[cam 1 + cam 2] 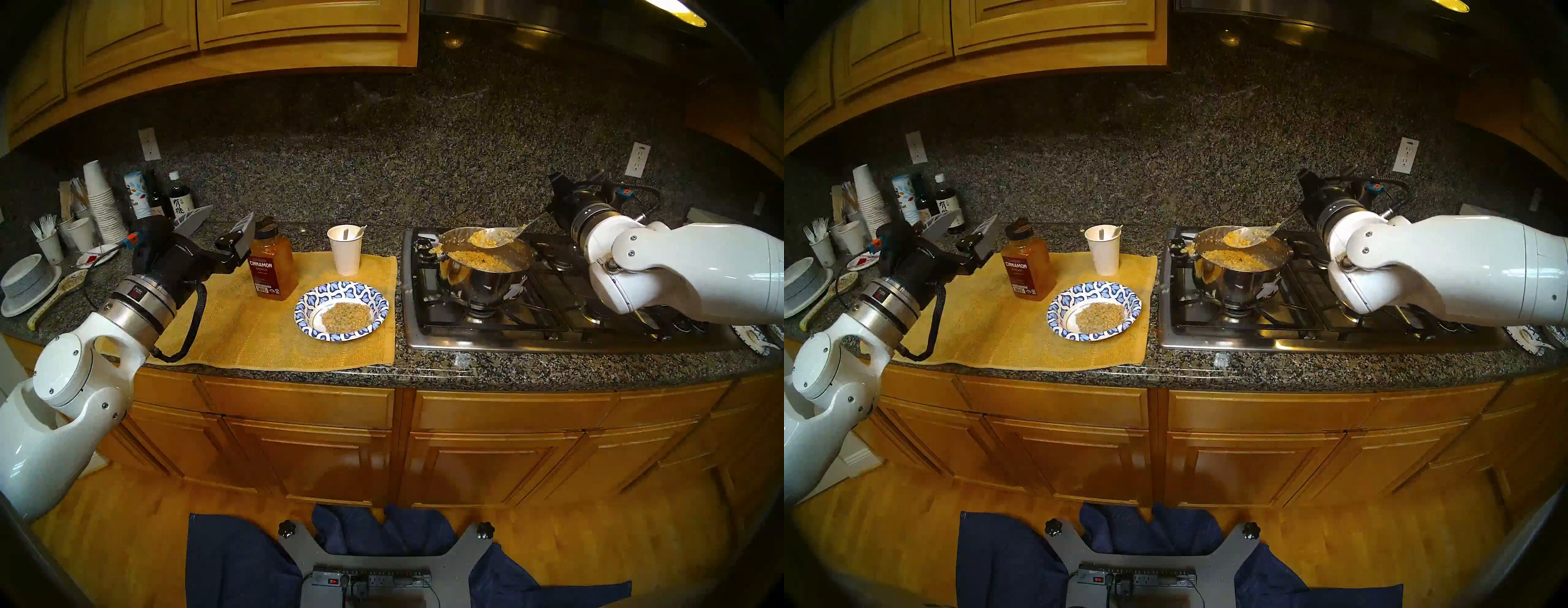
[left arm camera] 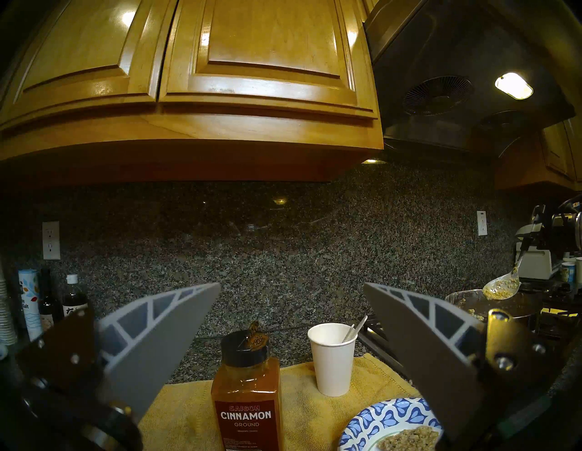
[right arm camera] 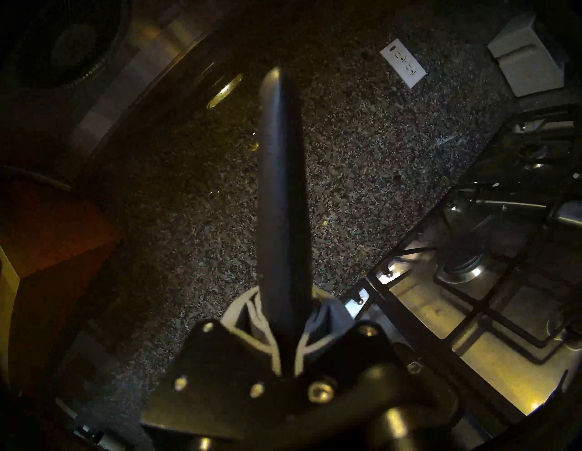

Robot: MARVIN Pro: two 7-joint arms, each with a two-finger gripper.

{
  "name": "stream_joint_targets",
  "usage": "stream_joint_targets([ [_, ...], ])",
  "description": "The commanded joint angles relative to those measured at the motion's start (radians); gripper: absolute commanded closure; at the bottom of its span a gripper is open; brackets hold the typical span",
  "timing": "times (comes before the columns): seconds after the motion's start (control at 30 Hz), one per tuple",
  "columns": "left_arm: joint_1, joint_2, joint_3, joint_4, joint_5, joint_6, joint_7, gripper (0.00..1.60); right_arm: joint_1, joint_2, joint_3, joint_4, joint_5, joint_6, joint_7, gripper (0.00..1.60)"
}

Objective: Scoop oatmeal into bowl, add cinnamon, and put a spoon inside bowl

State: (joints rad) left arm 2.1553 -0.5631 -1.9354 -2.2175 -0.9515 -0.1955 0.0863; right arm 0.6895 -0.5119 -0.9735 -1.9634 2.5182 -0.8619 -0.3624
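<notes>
The blue-and-white bowl [image 1: 339,294] sits on a yellow cloth [image 1: 237,322] and holds a flat patch of oatmeal [image 1: 345,317]. More oatmeal [image 1: 481,260] fills the steel pot [image 1: 479,284] on the stove. Above the pot, my right gripper [image 1: 553,208] is shut on the black handle [image 3: 280,189] of a metal serving spoon [image 1: 492,237] loaded with oatmeal. The cinnamon [image 1: 271,263] stands upright left of the bowl. My left gripper [image 2: 292,285] is open just left of and above the cinnamon [image 2: 247,400], touching nothing. A white spoon [image 2: 357,327] leans in a paper cup [image 1: 345,250].
The gas stove [image 1: 551,314] has raised black grates. At the counter's far left stand stacked cups [image 1: 102,204], dark sauce bottles [image 1: 178,199], grey bowls on a plate [image 1: 27,284] and a speckled spoon [image 1: 59,293]. Wall cabinets [image 2: 189,78] hang overhead.
</notes>
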Motion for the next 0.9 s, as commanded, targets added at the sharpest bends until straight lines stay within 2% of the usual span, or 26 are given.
stream_joint_targets([
  [0.0, -0.018, 0.001, -0.023, -0.012, 0.002, -0.012, -0.001, 0.0, 0.079, -0.044, 0.011, 0.022, -0.063, 0.0, -0.009, 1.6],
  [0.37, -0.018, 0.001, -0.023, -0.012, 0.002, -0.013, -0.001, 0.0, 0.079, -0.172, -0.057, 0.078, -0.169, 0.051, -0.062, 1.6],
  [0.67, -0.018, 0.0, -0.023, -0.012, 0.002, -0.013, -0.002, 0.0, 0.061, -0.264, -0.09, 0.106, -0.213, 0.079, -0.104, 1.6],
  [0.8, -0.018, 0.0, -0.023, -0.012, 0.002, -0.013, -0.002, 0.0, 0.061, -0.319, -0.127, 0.119, -0.256, 0.098, -0.137, 1.6],
  [0.87, -0.018, 0.0, -0.024, -0.012, 0.002, -0.013, -0.002, 0.0, 0.053, -0.326, -0.125, 0.121, -0.256, 0.094, -0.143, 1.6],
])
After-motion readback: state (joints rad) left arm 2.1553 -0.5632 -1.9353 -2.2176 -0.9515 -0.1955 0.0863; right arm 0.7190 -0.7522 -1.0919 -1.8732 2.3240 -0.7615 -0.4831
